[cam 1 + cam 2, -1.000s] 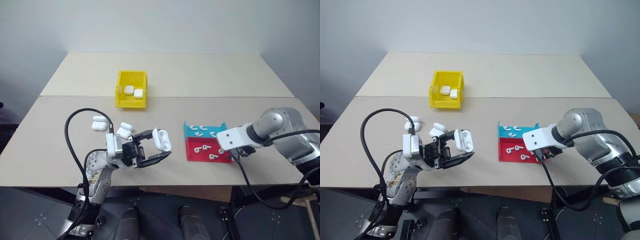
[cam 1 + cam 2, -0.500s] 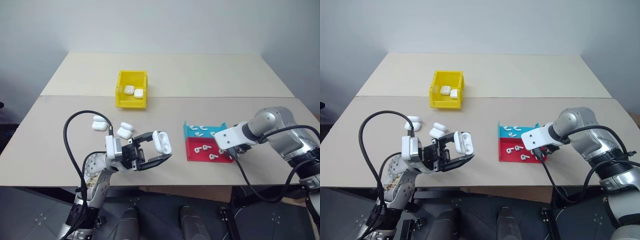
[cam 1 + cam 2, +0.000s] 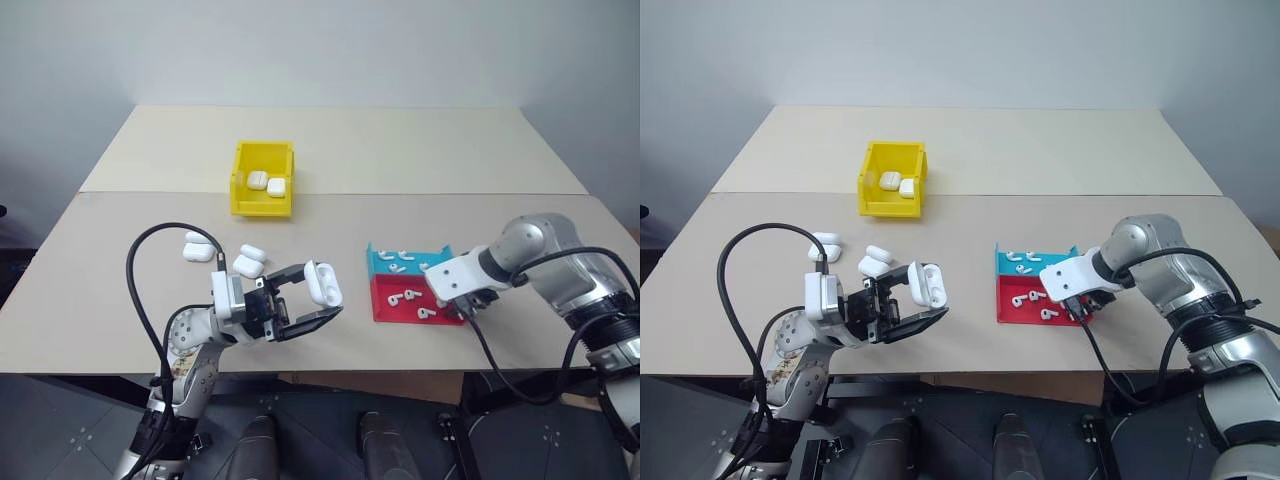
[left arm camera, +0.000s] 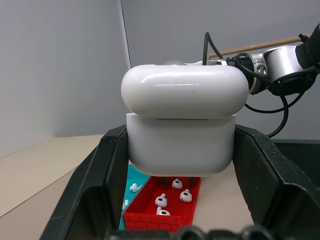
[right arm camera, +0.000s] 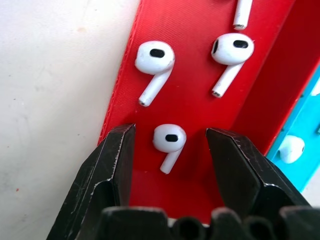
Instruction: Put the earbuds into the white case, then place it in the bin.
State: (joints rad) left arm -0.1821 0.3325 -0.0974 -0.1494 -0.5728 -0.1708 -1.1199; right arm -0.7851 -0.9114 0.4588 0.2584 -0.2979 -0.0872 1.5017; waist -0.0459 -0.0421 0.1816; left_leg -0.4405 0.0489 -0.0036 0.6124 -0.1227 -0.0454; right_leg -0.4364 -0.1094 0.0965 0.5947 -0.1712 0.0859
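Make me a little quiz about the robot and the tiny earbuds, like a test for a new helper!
1. True or false: the left tool is shut on a white case.
2. An earbud lies between the fingers of the open right tool. Which tray is it in? A) the red tray B) the blue tray C) the yellow bin
3. Fill in the gap: the yellow bin holds ___ white cases.

Key: 1 true. 2 A. 3 two.
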